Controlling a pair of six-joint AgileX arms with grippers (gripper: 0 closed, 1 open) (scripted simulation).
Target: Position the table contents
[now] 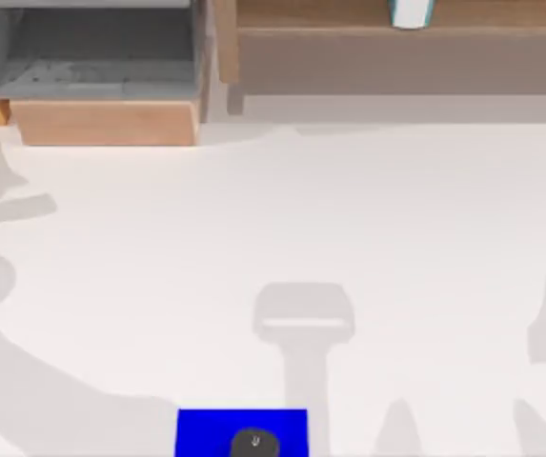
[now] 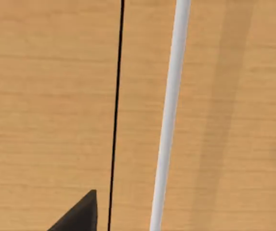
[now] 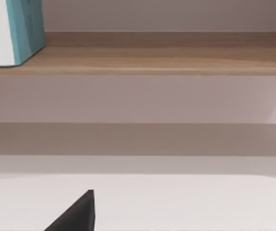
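Sitting at the near edge of the desk [image 1: 349,209] in the top view, a little left of centre, the tiny dark grey round button-like piece [image 1: 254,443] rests on a bright blue square pad [image 1: 206,430], partly cut off by the frame's bottom edge. Grey arm shadows fall across the white desk surface at the left, the centre and the right.

At the back of the desk stands a wooden shelf unit [image 1: 368,57], and on its upper board, toward the right, the teal item with a white part [image 1: 411,12] stands upright. Left of it is a wooden box with a grey interior [image 1: 96,57].

From the right wrist view, the teal item [image 3: 13,31] stands on the shelf board [image 3: 152,60], well beyond and above a dark finger tip of the right gripper [image 3: 75,216]; how far that gripper is open cannot be told, and nothing is seen in its hold.

From the left wrist view, one dark tip of the left gripper [image 2: 77,216] shows against a wood-grain surface [image 2: 46,96] crossed by a thin black line and a white strip [image 2: 169,120]; its opening cannot be told either
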